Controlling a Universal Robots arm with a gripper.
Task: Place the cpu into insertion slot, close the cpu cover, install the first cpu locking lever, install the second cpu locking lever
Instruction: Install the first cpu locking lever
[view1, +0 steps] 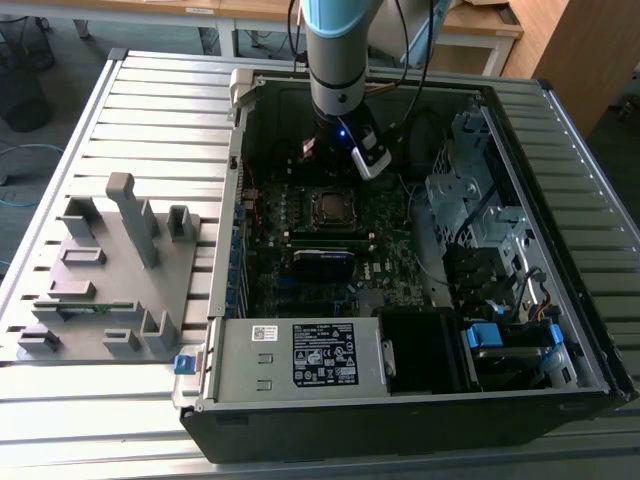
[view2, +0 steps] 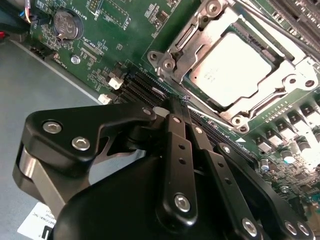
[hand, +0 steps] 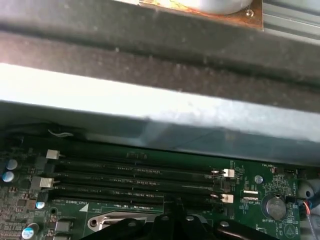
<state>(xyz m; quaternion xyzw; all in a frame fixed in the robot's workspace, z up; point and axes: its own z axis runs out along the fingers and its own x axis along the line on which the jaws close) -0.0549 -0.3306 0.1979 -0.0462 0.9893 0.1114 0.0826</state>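
Two fingers (view2: 172, 150) of my gripper (view2: 178, 106) are clenched tip to tip. I can make out no gap between them, and nothing is held. The tips hang over the long black memory slots (view2: 142, 85), just beside the socket. I cannot tell whether they touch the board.

The cpu (view2: 230, 70) is seated in the insertion slot (view1: 313, 206), its dull silver top lying flat. The cpu cover (view2: 186, 49) is down over the chip, and the chip's top shows through the square window in the silver frame. One thin locking lever (view2: 280, 22) runs along the cover's edge on the side away from my fingers. I cannot tell whether it is hooked down.

Exterior view:
- My arm (view1: 340, 50) reaches down into the open computer case (view1: 400, 420). The wrist sits above the motherboard (view2: 115, 30), between the socket and the case's far wall.
- The case lies on its side on a slatted metal table (view1: 150, 100).
- A grey fixture (view1: 100, 300) with upright pegs sits on the table at the exterior view's left, beside the case and well apart from my gripper.
- A power supply (view1: 300, 355) with a label occupies the case's near end.

Second wrist view: a coin battery (view2: 67, 24) sits on the green board near the ends of the memory slots.
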